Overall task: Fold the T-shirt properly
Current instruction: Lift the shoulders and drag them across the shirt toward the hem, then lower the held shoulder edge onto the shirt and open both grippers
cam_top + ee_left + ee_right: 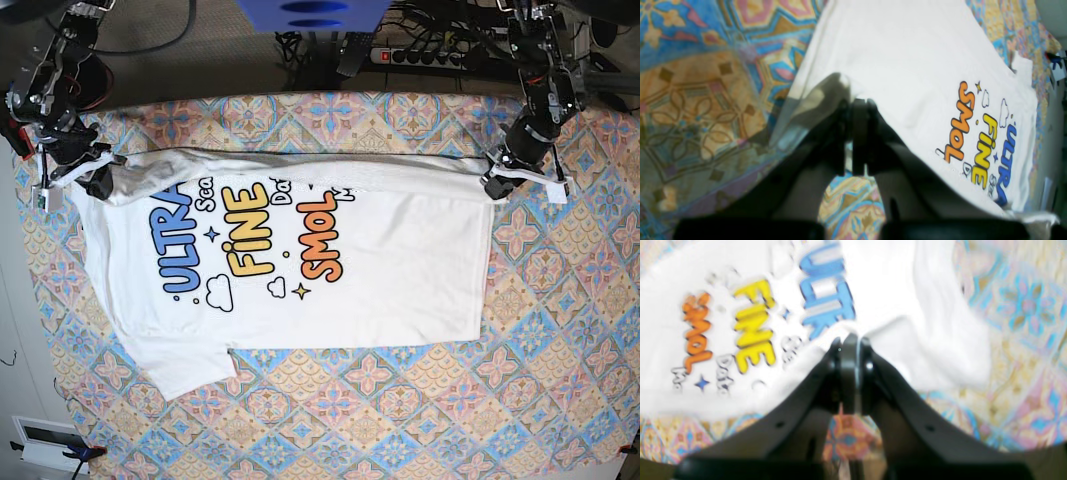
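The white T-shirt [390,270] lies print side up on the patterned cloth, its "ULTRA FINE SMOL" print [250,245] toward the left and one sleeve [190,370] sticking out at the near left. Its far edge is lifted and stretched taut between both grippers. My left gripper [497,181], at the base view's right, is shut on the shirt's far right corner; in the left wrist view the gripper [853,103] pinches the T-shirt [907,66]. My right gripper [100,180], at the left, is shut on the far left part, and in its wrist view the gripper [850,340] pinches the T-shirt [883,280] beside the blue letters.
A colourful tiled tablecloth [560,330] covers the table around the shirt. Behind the table's far edge run a power strip [430,55] and cables. A small white box [45,440] sits off the table's near left corner.
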You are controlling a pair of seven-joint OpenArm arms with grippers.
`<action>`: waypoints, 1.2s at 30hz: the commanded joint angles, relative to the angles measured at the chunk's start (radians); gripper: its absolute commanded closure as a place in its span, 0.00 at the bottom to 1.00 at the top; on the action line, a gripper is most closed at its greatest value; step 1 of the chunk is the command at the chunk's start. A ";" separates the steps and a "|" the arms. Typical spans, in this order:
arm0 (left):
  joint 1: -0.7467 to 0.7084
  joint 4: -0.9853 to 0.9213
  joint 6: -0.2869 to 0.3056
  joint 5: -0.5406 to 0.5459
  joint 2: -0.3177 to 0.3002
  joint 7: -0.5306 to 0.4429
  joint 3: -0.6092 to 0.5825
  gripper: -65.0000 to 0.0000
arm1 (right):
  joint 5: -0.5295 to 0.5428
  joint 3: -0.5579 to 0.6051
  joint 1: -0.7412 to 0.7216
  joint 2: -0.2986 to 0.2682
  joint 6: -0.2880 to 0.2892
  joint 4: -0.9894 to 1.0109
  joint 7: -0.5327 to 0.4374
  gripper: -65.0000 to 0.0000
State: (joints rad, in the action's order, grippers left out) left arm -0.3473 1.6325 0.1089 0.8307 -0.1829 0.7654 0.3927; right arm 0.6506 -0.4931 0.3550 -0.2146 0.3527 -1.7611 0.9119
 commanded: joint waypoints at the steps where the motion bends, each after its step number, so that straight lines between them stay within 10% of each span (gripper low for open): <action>1: 0.020 -0.010 0.005 0.009 -0.007 -0.011 0.004 1.00 | 0.016 -0.006 -0.037 -0.019 0.006 -0.006 -0.029 1.00; 32: 0.258 -0.206 0.005 -0.096 -0.002 -0.021 -0.038 1.00 | 0.013 0.078 -0.465 -0.022 0.007 0.505 -0.043 0.99; 36: 0.262 -0.206 0.004 -0.092 -0.002 -0.013 -0.038 0.89 | 0.013 0.069 -0.457 -0.024 0.007 0.505 -0.043 0.87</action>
State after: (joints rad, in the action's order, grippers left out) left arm -0.0940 1.4097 0.1085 0.7269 -0.1776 0.7662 0.3519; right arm 0.6479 -0.4164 -0.0872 -0.2188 0.3553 -1.2373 0.8871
